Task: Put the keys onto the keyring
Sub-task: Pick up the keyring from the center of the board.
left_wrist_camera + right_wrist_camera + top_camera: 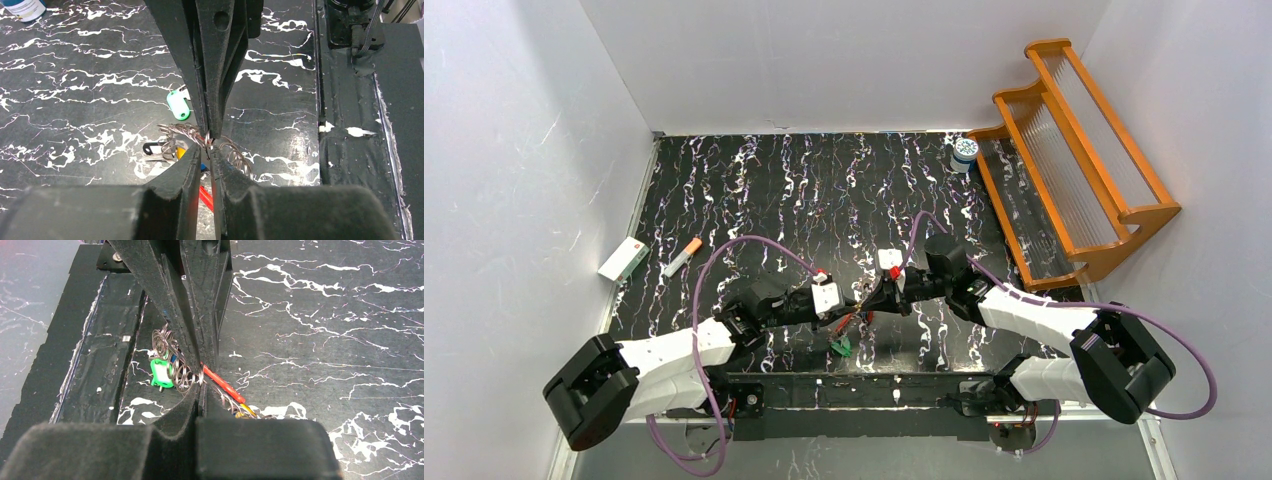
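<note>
1. My right gripper (pixel 201 385) is clenched tight on the wire of the keyring (pixel 207 138).
2. My left gripper (pixel 210 150) meets it tip to tip. Its jaws stand a narrow slit apart at the same wire, and I can't tell whether they truly grip it.
3. The keyring sits right between the two sets of fingertips, above the tabletop (pixel 824 190) near the middle of its near edge.
4. The keys (pixel 842 340) are bunched just under the grippers: a green key (pixel 179 104) and a red key (pixel 222 385) show clearest.
5. The tabletop is black with white marbling.
6. A white box (pixel 623 259) and an orange-tipped stick (pixel 682 258) lie at the left edge.
7. A jar (pixel 965 152) stands at the far right corner beside a wooden rack (pixel 1074 160).
8. Plain white walls close it in.
</note>
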